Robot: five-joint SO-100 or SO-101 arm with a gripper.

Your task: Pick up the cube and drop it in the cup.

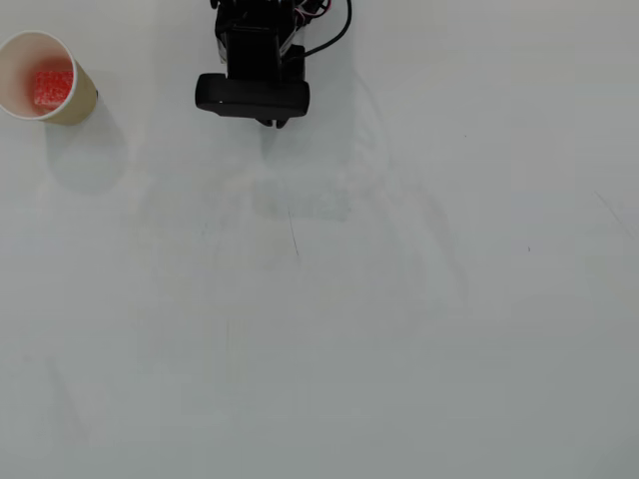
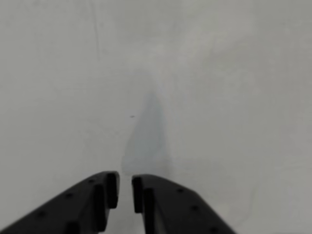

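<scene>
The cream-white cup (image 1: 78, 100) stands at the far left of the overhead view's top edge, mouth up. Inside it, on the bottom, lies the red speckled cube (image 1: 52, 86). My arm (image 1: 255, 60) is folded back at the top centre, well to the right of the cup, and its black camera bar (image 1: 252, 95) covers the fingers from above. In the wrist view my gripper (image 2: 125, 189) enters from the bottom edge. Its two black fingers (image 2: 97, 195) stand almost together with only a thin slit between them and nothing in it. Neither cup nor cube shows in the wrist view.
The white table (image 1: 379, 299) carries faint scuff marks and a thin dark scratch (image 1: 294, 239) below the arm. Black and coloured cables (image 1: 334, 25) run off the arm at the top edge.
</scene>
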